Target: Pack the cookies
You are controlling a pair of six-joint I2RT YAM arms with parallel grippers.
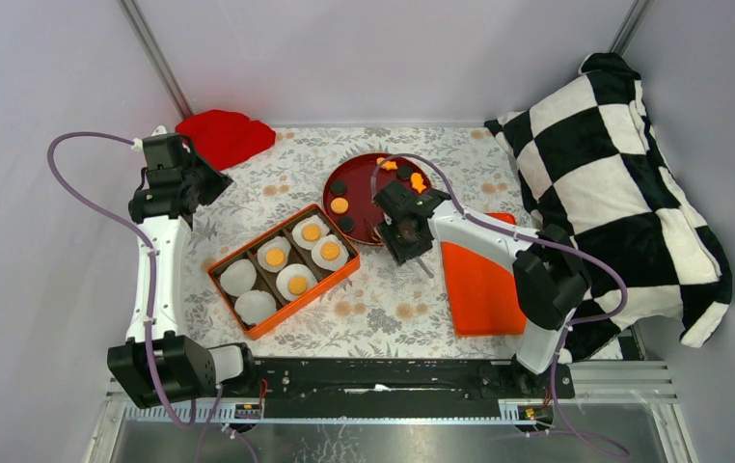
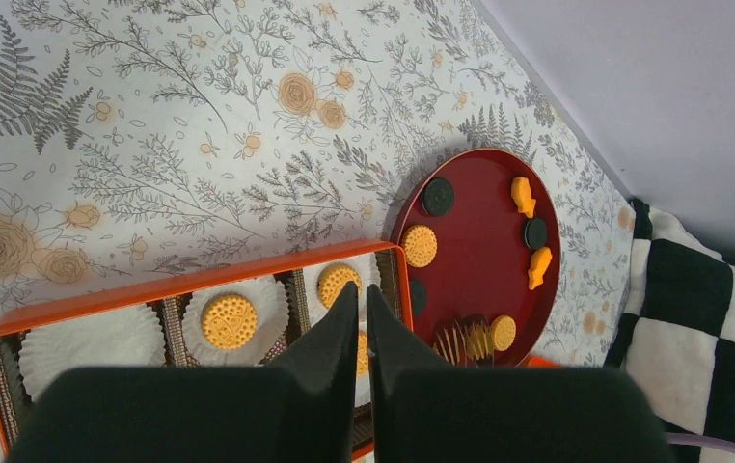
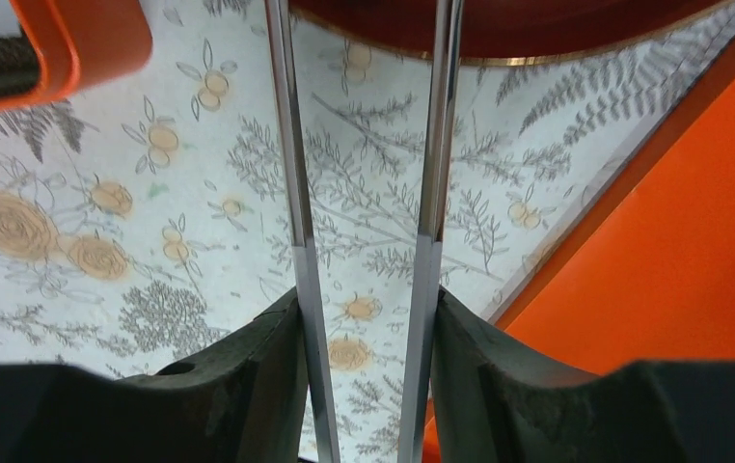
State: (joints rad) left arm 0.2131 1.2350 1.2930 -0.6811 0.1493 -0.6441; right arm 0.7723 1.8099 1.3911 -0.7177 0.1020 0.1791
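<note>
Several round orange-yellow cookies [image 1: 312, 232] lie on white liners in the orange box [image 1: 267, 328]; two liners [image 1: 238, 278] are bare. More cookies [image 1: 340, 205] [image 2: 420, 245] [image 2: 503, 333] rest on the dark red plate [image 1: 364, 166]. My right gripper [image 1: 409, 241] [image 3: 366, 297] hangs over the plate's near edge, holding metal tongs [image 3: 296, 193]. The tong arms stand apart with tablecloth and the plate's edge showing between them, and their tips run out of the right wrist view. My left gripper [image 1: 211, 183] [image 2: 364, 289] is shut and empty, high at the back left.
The plate also holds dark discs [image 2: 438, 196] and orange fish-shaped pieces [image 2: 523, 196]. An orange lid [image 1: 479, 285] lies right of the box. A red cloth [image 1: 224, 135] sits at the back left. A checkered cushion [image 1: 614, 183] fills the right side.
</note>
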